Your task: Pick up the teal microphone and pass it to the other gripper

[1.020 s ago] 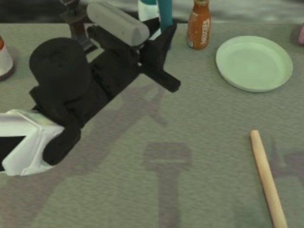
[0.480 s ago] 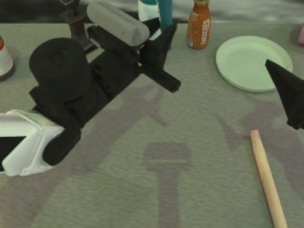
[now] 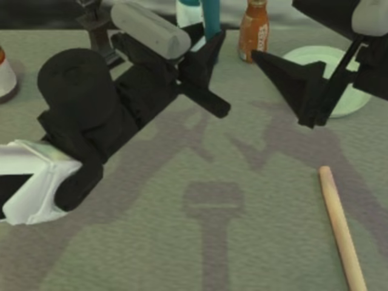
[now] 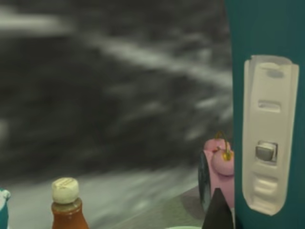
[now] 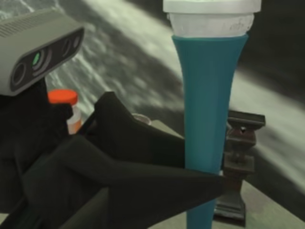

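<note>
My left gripper (image 3: 203, 57) clamps the one teal microphone (image 3: 211, 17) near the far edge; my right gripper (image 3: 303, 91), fingers spread and holding nothing, hangs over the edge of the plate.

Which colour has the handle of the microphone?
Teal; the microphone handle shows best in the right wrist view.

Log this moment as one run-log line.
left gripper: shut on microphone, upright | right gripper: open, near plate, apart from microphone | handover: not yet
</note>
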